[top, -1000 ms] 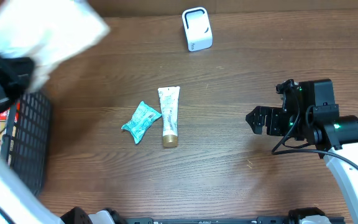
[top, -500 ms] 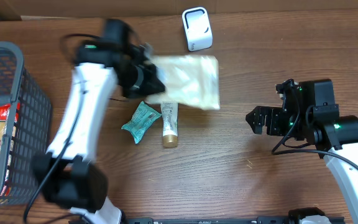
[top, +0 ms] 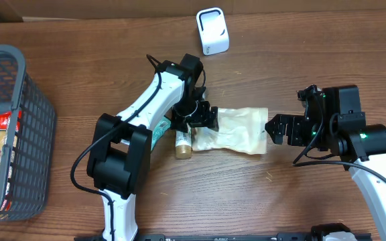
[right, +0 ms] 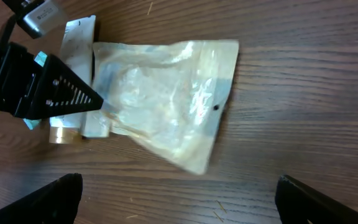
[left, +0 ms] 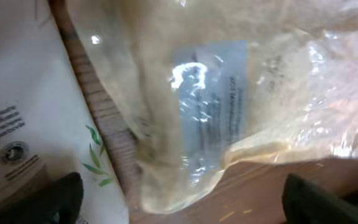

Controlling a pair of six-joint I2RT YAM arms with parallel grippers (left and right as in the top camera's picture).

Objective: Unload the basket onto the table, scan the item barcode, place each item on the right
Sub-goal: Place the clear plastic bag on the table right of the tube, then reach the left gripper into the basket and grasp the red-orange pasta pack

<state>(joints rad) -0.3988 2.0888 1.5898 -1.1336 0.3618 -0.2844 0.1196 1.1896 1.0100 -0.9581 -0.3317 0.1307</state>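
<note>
The overhead camera looks straight down on the whole table (top: 313,60). The left wrist camera sits close above the clear pouch (left: 229,93); the right wrist sees it from farther off.

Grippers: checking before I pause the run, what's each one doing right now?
Left gripper: open over the clear pouch, holding nothing.
Right gripper: open, empty.

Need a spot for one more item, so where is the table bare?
Bare wood lies between the basket and the left arm, right of the scanner, and between the bag and the near edge. The middle is crowded: bag, tube, left gripper, right gripper.
</note>
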